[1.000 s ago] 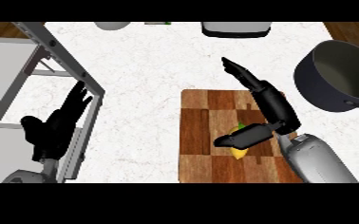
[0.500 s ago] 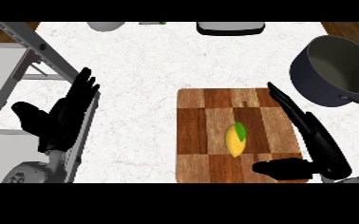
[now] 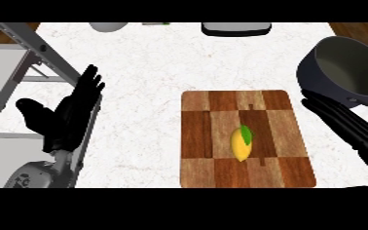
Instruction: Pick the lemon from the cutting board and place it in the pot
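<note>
Yellow lemon (image 3: pixel 241 146) is lying mid cutting board (image 3: pixel 208 126), untouched. I am holding my right hand (image 3: pixel 341 122) just beside the board, below the pot (image 3: pixel 313 78), fingers straight and together; my left hand (image 3: pixel 68 119) is resting open at left.
</note>
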